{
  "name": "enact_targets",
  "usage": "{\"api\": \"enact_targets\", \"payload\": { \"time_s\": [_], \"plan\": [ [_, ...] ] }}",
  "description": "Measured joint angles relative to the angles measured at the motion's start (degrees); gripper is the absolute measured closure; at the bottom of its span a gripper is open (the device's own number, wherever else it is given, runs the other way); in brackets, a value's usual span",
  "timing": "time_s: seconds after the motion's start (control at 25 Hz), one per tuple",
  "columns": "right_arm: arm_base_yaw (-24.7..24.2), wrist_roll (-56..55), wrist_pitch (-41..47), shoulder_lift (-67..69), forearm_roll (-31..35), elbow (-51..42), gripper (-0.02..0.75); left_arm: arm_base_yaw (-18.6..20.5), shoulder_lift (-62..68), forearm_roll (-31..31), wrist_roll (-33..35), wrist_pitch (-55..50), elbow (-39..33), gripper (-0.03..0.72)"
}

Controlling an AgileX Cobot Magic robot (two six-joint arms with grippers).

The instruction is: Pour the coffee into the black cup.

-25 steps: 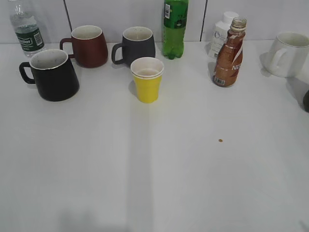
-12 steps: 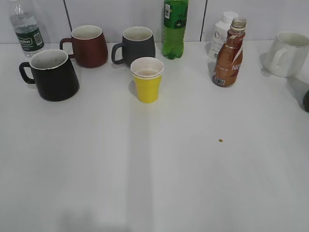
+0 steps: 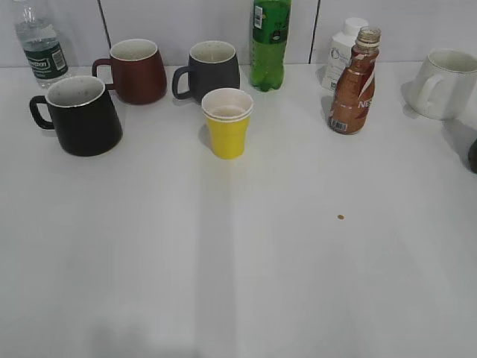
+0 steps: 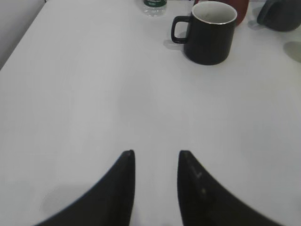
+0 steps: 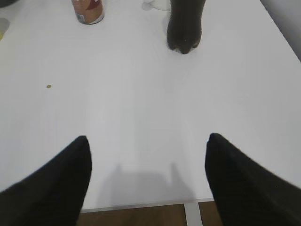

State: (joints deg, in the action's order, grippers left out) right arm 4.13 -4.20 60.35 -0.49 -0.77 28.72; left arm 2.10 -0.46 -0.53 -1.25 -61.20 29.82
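In the exterior view neither arm is showing, so nothing is being gripped or tipped yet. The coffee [image 3: 355, 83] is standing upright and uncapped at the back right of the table [image 3: 246, 268], just in front of a white bottle [image 3: 343, 46]. The black cup [image 3: 80, 115] is sitting mouth up at the far left, well apart from the coffee, with a yellow cup [image 3: 227, 123], a dark grey mug [image 3: 211, 71], a maroon mug [image 3: 135, 70] and a green bottle [image 3: 269, 43] lying between and behind them. That spread is likely why each arm is facing its own item.

In the left wrist view the left gripper [image 4: 155, 165] is hovering high over bare table, its jaws standing partly open with a narrow gap and holding nothing. The black cup [image 4: 209, 32] is sitting ahead of it and a little to its right, handle turned toward the gripper's left, which would be leaving the wall free for steadying.

In the right wrist view the right gripper [image 5: 148, 153] is hanging near the table's front edge with jaws spread wide and empty, seemingly readied for the bottle's girth. The coffee [image 5: 88, 10] is standing well ahead and to its left, with a dark bottle [image 5: 185, 26] ahead and slightly right.
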Motion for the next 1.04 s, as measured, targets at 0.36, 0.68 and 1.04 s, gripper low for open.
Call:
{"api": "enact_targets", "payload": {
  "time_s": [0.36, 0.68, 1.04],
  "plan": [
    [-0.06, 0.00, 0.00, 0.00, 0.02, 0.00, 0.149, 0.23, 0.00, 0.00, 0.00, 0.00, -0.02, 0.449],
    [-0.06, 0.01, 0.00, 0.00, 0.02, 0.00, 0.149, 0.23, 0.00, -0.08, 0.00, 0.00, -0.02, 0.449],
    [-0.06, 0.01, 0.00, 0.00, 0.02, 0.00, 0.149, 0.23, 0.00, -0.08, 0.00, 0.00, -0.02, 0.449]
  ]
}}
